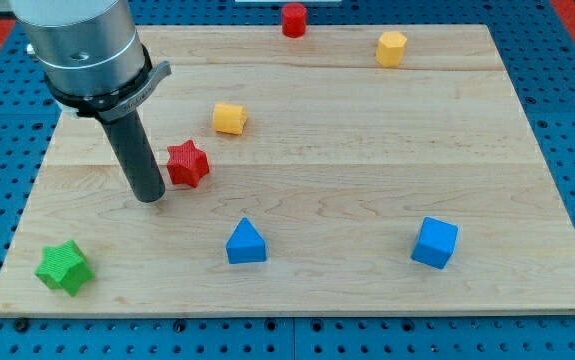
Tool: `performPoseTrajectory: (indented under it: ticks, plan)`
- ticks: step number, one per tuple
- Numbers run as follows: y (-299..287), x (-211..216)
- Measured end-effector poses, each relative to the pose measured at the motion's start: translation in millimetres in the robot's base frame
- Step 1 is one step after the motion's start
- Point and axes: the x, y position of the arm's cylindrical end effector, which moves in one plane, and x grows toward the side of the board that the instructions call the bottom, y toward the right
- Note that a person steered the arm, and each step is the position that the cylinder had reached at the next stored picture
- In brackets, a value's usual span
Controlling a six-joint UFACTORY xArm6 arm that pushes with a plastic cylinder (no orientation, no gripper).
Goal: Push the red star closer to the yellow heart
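The red star (188,164) lies on the wooden board at the view's centre left. The yellow heart (230,118) lies just above and to the right of it, a short gap apart. My tip (150,197) rests on the board just left of and slightly below the red star, close to it or touching; I cannot tell which. The rod rises from the tip toward the view's upper left.
A red cylinder (294,19) sits at the board's top edge. A yellow hexagon block (391,48) lies at top right. A blue triangle (245,242) and a blue cube (435,242) lie near the bottom. A green star (64,267) sits at bottom left.
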Motion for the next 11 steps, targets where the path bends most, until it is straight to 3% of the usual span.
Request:
performPoseTrajectory:
  ticks: [8,11]
  plan:
    - [5,-14]
    - [130,-31]
